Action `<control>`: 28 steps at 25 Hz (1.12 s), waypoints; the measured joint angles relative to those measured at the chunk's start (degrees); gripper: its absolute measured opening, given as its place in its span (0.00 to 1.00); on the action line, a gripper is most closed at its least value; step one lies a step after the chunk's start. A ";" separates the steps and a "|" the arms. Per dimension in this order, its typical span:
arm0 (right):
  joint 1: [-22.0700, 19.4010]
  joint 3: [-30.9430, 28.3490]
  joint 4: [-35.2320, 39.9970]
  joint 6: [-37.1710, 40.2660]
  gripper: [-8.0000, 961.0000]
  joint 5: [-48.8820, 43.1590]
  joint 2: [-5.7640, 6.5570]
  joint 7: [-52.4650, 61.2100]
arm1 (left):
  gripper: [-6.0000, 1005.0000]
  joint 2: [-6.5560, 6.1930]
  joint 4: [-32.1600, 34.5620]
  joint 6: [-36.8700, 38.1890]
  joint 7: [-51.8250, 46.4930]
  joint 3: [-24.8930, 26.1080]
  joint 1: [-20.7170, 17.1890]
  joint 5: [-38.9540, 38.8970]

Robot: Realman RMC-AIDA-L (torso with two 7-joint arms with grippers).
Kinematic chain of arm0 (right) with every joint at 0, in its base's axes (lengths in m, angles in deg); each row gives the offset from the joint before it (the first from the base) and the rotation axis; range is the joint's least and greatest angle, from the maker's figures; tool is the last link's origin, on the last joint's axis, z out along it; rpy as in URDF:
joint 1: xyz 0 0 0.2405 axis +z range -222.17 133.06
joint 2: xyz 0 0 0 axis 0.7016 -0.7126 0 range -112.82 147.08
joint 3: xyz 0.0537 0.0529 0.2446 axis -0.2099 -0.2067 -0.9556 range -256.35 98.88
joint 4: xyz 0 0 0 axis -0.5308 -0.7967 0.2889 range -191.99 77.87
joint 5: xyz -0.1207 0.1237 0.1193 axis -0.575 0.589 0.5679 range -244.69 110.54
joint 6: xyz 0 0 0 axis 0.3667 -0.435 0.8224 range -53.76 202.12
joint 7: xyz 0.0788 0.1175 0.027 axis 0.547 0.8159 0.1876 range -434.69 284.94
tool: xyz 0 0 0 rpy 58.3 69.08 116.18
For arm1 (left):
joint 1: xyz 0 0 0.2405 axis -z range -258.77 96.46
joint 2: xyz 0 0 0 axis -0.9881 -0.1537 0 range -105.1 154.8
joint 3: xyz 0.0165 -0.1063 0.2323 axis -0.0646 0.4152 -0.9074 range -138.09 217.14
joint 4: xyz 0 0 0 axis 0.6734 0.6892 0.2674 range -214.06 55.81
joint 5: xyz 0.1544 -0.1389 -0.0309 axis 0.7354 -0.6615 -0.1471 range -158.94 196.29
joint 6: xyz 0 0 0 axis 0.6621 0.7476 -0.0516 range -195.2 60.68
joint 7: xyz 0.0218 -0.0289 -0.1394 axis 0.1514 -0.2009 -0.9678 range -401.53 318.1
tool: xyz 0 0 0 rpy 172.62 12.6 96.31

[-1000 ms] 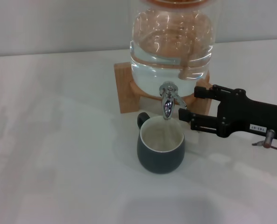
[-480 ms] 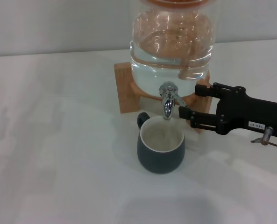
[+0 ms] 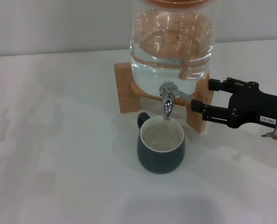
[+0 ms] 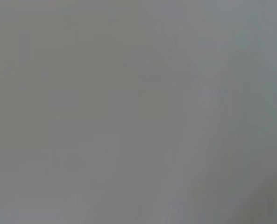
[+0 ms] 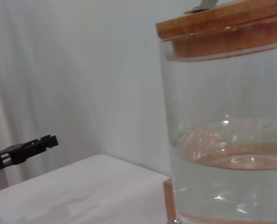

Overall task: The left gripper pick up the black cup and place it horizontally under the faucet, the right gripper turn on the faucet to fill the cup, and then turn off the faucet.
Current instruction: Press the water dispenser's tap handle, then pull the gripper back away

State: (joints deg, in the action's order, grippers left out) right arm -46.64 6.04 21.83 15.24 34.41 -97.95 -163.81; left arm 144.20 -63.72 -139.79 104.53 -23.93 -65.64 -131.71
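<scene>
The black cup [image 3: 160,148] stands upright on the white table, directly under the spout of the chrome faucet [image 3: 167,100]. Its cream inside holds some water and its handle points to the back left. The faucet's thin lever sticks out to the right. My right gripper [image 3: 202,95] is open just right of the faucet, with its lower finger [image 3: 208,111] close beside the lever's end. It holds nothing. A black claw [image 5: 22,151] far off in the right wrist view looks like my left gripper, parked away from the jar. The left wrist view shows only blank grey.
The clear glass water jar [image 3: 173,42] sits on a wooden stand [image 3: 124,88] behind the cup. It also shows in the right wrist view [image 5: 227,140] with its wooden lid [image 5: 222,23]. A grey wall runs behind the table.
My right gripper has drawn back to the right, away from the faucet. The lever now lies flatter, pointing right. The cup has not moved.
</scene>
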 joint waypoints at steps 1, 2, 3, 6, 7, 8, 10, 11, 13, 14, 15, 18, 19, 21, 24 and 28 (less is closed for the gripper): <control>-0.03 -0.29 -0.08 -0.09 0.80 0.00 -0.04 -0.02 | 0.60 0.00 -0.03 -0.15 -0.01 0.00 -0.03 0.00; -0.06 -0.46 -0.15 -0.10 0.80 0.00 -0.05 -0.03 | 0.60 0.00 -0.03 -0.15 -0.01 0.00 -0.03 0.00; -0.05 -0.71 -0.26 -0.11 0.80 0.00 -0.05 -0.04 | 0.60 0.00 -0.03 -0.17 -0.02 0.00 -0.03 0.00; 0.19 -1.28 -0.60 -0.15 0.80 0.00 -0.06 -0.05 | 0.60 0.01 -0.03 -0.21 -0.08 0.00 0.13 0.00; 0.30 -1.50 -0.71 -0.17 0.80 0.00 -0.06 -0.05 | 0.59 0.02 -0.03 -0.22 -0.09 0.00 0.20 0.00; 0.30 -1.50 -0.71 -0.17 0.80 0.00 -0.06 -0.05 | 0.59 0.05 -0.03 -0.23 -0.09 -0.01 0.25 0.00; 0.63 -1.84 -0.79 -0.19 0.80 0.01 -0.06 -0.07 | 0.59 0.08 -0.03 -0.25 -0.10 -0.05 0.34 0.01; 0.68 -1.87 -0.79 -0.19 0.80 0.02 -0.06 -0.07 | 0.59 0.09 -0.03 -0.29 -0.11 -0.08 0.37 0.01; 1.03 -1.96 -0.79 -0.17 0.80 0.03 -0.06 -0.09 | 0.59 0.12 -0.03 -0.37 -0.14 -0.14 0.42 0.01; 1.17 -1.98 -0.84 -0.12 0.80 0.03 -0.06 -0.09 | 0.59 0.14 -0.03 -0.39 -0.15 -0.16 0.44 0.01; 1.33 -2.01 -0.89 -0.07 0.80 0.04 -0.06 -0.09 | 0.59 0.16 -0.03 -0.42 -0.15 -0.18 0.46 0.00; 1.87 -2.05 -1.16 0.01 0.80 0.04 -0.06 -0.09 | 0.59 0.18 -0.26 -0.99 -0.17 -0.31 0.48 0.05; 2.04 -2.07 -1.29 -0.02 0.80 0.04 -0.04 -0.10 | 0.59 0.18 -0.50 -1.26 -0.17 -0.33 0.48 0.06; 2.24 -2.33 -1.49 -0.19 0.80 0.04 0.03 -0.10 | 0.59 0.18 -0.83 -1.62 -0.17 -0.35 0.48 0.08; 2.26 -2.74 -1.72 -0.23 0.80 0.03 0.02 -0.10 | 0.59 0.18 -0.90 -1.79 -0.17 -0.36 0.39 0.09; 2.51 -2.97 -2.36 -0.23 0.80 0.13 0.00 -0.10 | 0.59 0.18 -1.15 -1.90 -0.18 -0.36 0.37 0.09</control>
State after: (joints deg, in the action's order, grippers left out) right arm -44.13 3.08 19.47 15.01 34.54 -97.95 -163.91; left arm 144.38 -64.87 -141.69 104.36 -24.29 -65.26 -131.61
